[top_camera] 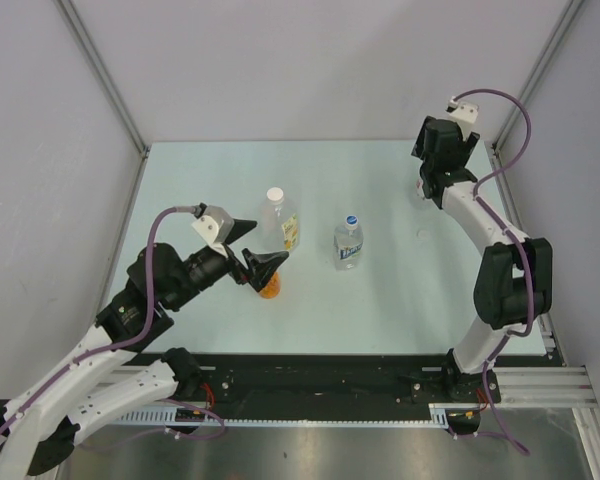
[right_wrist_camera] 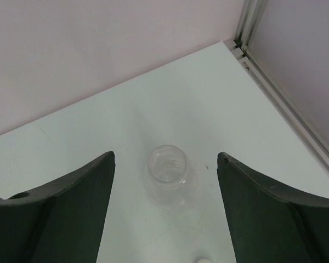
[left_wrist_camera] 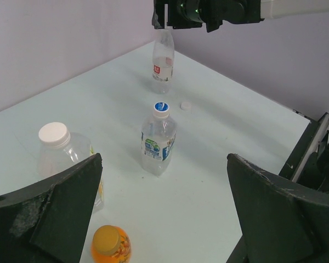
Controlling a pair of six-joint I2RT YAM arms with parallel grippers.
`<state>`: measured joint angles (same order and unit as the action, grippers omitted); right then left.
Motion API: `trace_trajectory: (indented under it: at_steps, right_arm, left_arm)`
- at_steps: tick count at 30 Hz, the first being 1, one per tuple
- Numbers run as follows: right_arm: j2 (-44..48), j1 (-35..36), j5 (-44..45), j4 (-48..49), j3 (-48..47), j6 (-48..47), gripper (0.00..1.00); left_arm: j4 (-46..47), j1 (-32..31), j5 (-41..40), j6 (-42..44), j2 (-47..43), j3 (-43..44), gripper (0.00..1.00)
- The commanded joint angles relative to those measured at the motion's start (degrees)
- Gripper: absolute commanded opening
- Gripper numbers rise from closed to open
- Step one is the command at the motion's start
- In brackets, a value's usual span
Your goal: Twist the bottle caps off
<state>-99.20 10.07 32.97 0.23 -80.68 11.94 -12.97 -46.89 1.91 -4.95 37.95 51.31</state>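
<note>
**Both sets of jaws wide open, one cap already off**

The left jaws are spread wide and there's nothing in them. Right under them, closer to the finger on the left side of the wrist view, stands a small plastic bottle of orange drink [left_wrist_camera: 113, 255] with its orange screw cap [left_wrist_camera: 107, 239] on. Just past that same finger is the big clear plastic bottle with a yellow label [left_wrist_camera: 71, 164]. It's upright, with its plain white round cap [left_wrist_camera: 54, 134] on top. Straight ahead of the left jaws and a bit further out is the mid-sized clear bottle with a blue label [left_wrist_camera: 158, 145], also upright. Its blue cap with a white mark [left_wrist_camera: 161, 107] is on as well.

The right jaws are spread wide too, gripping nothing. They hang right over the small slim clear bottle [right_wrist_camera: 169, 178], which stands upright on the pale blue-green worktop [top_camera: 200, 180]. The right wrist camera looks straight down into its open mouth, with one finger on each side. As far as I can tell, neither finger touches it. A loose small white cap [left_wrist_camera: 185, 105] lies flat on the worktop near that bottle, on the side toward the arm bases and not touching it.

From overhead, the slim bottle is mostly hidden behind the right arm's wrist [top_camera: 445, 150].
</note>
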Motion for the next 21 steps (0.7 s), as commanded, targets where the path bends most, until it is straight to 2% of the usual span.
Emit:
trace_trajectory:
  at_steps: [1,7,12,15,16,20,21]
  right_arm:
    - [6.02,1.53,-0.1,0.47,-0.26,-1.3,0.79]
    - [10.86,3.56,2.27,-6.28,-0.26,-0.52,0.8]
    - [21.47,7.85,0.97,-10.86,1.31,1.33,0.8]
    - [26.67,14.96,-4.91,-10.08,3.68,-2.26,0.81]
    - [27.38,19.86,-5.54,-9.99,4.21,-3.15,0.82]
    - [28.79,28.77,-7.64,-11.21,7.46,-2.81,1.0]
    - [29.15,29.65,-8.7,-11.04,8.34,-1.93,1.0]
  left_arm:
    - [1.55,0.22,0.81,-1.2,-0.51,-0.24,1.0]
    - [1.37,0.22,0.81,-1.9,-0.69,-0.07,1.0]
    - [2.95,0.22,-1.82,-4.35,-2.09,-1.65,1.0]
    - [4.09,0.22,-9.44,-7.16,-2.36,-2.97,1.0]
    - [4.18,0.22,-10.69,-7.79,-1.84,-3.06,1.0]
    - [4.01,0.22,-14.48,-11.22,0.71,-3.23,1.0]
    - [4.27,0.22,-14.57,-12.53,1.15,-3.49,1.0]
